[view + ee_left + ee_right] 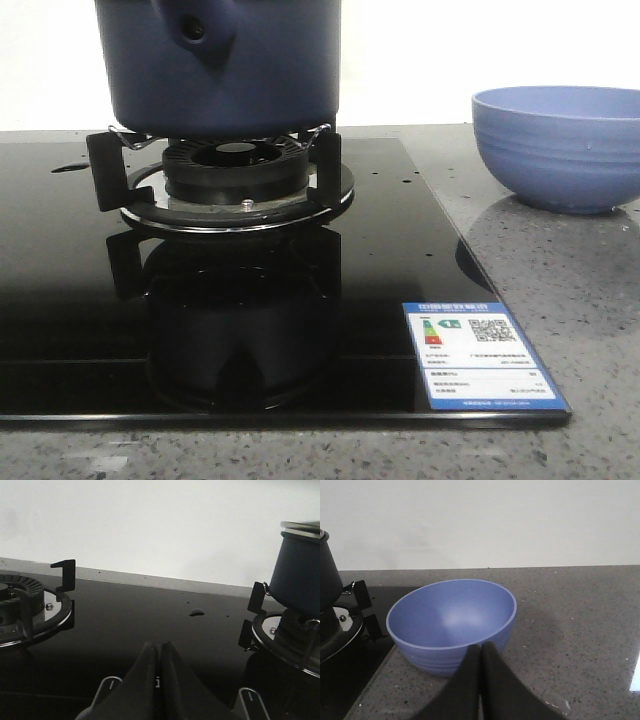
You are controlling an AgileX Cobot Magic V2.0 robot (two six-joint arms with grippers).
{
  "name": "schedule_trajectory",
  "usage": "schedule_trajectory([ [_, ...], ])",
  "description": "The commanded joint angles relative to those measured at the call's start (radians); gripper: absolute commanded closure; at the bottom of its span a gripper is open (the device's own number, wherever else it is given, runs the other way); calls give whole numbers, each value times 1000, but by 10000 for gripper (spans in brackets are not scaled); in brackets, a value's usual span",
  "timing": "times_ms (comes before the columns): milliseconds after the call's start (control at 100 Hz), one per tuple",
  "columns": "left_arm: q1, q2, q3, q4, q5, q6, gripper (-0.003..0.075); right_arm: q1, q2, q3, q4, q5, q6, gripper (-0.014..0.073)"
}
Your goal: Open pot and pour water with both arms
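Note:
The dark navy-blue pot (225, 60) stands on the burner's black supports on the glass hob, its side stub with a round hole (195, 30) facing the front camera; its top is cut off in that view. It shows in the left wrist view (297, 575) with a metal rim, and at the edge of the right wrist view (327, 580). My left gripper (161, 645) is shut and empty above the hob, between two burners. My right gripper (481, 647) is shut and empty, just in front of the lighter blue ribbed bowl (451, 622). Neither gripper shows in the front view.
The blue bowl (560, 145) stands empty on the grey speckled counter (560, 280) right of the black glass hob (80, 300). A second burner (25, 605) lies left of the left gripper. A blue-white energy label (480, 355) sits on the hob's front right corner.

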Motion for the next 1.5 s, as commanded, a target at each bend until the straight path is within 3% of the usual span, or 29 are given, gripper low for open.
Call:
schedule_trajectory([
  [0,-8,-28,33,-1,-83,-12,741,-5,4,-30,11,-54,-11,655],
  [450,-8,-28,33,-1,-83,-10,741,-5,4,-30,5,-82,-9,655],
  [510,-8,-28,33,-1,-83,-10,741,-5,4,-30,-21,-89,45,655],
  [560,-8,-28,33,-1,-83,-10,741,-5,4,-30,-140,-94,203,655],
  [680,-8,-28,33,-1,-83,-10,741,-5,4,-29,-676,-107,685,655],
  [760,-8,-28,33,-1,-83,-10,741,-5,-27,-4,-867,-132,831,655],
  [1120,-8,-28,33,-1,-83,-10,741,-5,-308,296,-865,-139,863,655],
  [1170,-8,-28,33,-1,-83,-10,741,-5,-337,292,-865,-63,863,655],
  [1490,-8,-28,33,-1,-83,-10,741,-5,-331,292,-865,-77,861,655],
])
